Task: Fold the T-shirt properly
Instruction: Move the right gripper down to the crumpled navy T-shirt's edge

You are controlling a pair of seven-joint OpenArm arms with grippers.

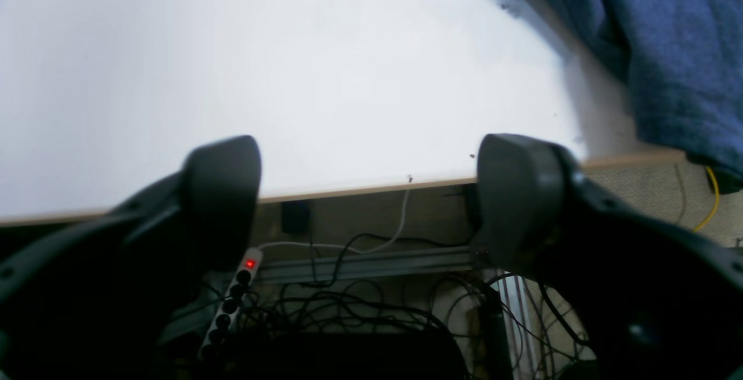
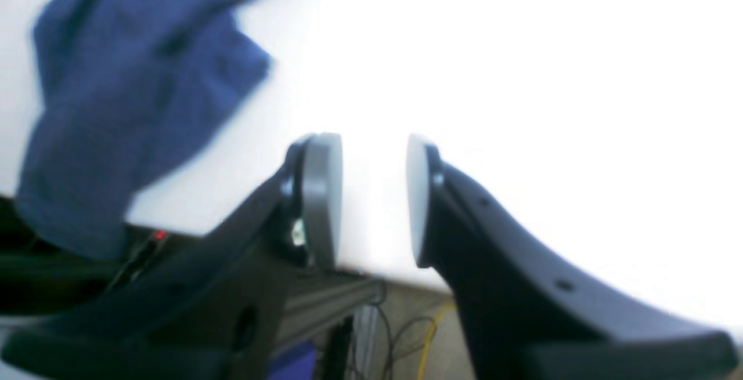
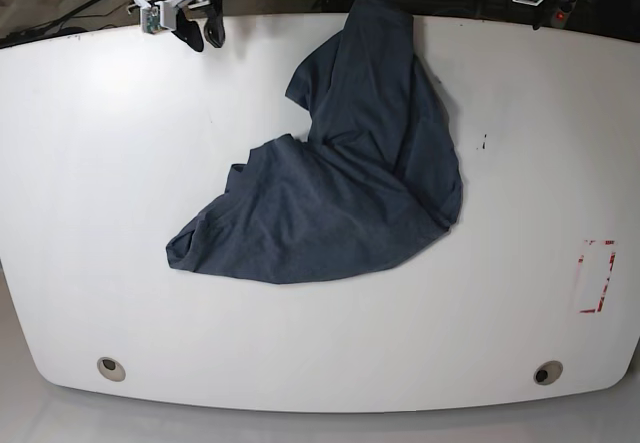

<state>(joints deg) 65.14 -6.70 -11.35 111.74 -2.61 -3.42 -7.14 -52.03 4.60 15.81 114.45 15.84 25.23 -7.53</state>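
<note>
Dark navy-blue cotton T-shirt point(image 3: 340, 183) crumpled on white desk point(image 3: 330, 353); left end effector point(image 1: 368, 171) wide, right end effector point(image 2: 374, 200) part-open, both empty, presumably clear for choosing grips.

We see a white table point(image 3: 320, 353) with rounded corners, a hole point(image 3: 111, 369) near two of them, and red marks point(image 3: 597, 275) on one side. Past the wooden edge, we make out grey floor point(image 1: 348, 217), tangled black cables point(image 1: 360, 304), a metal rail point(image 1: 371, 265), a yellow cable point(image 1: 709, 206) and a power strip point(image 1: 229, 304) with its red light glowing.
</note>
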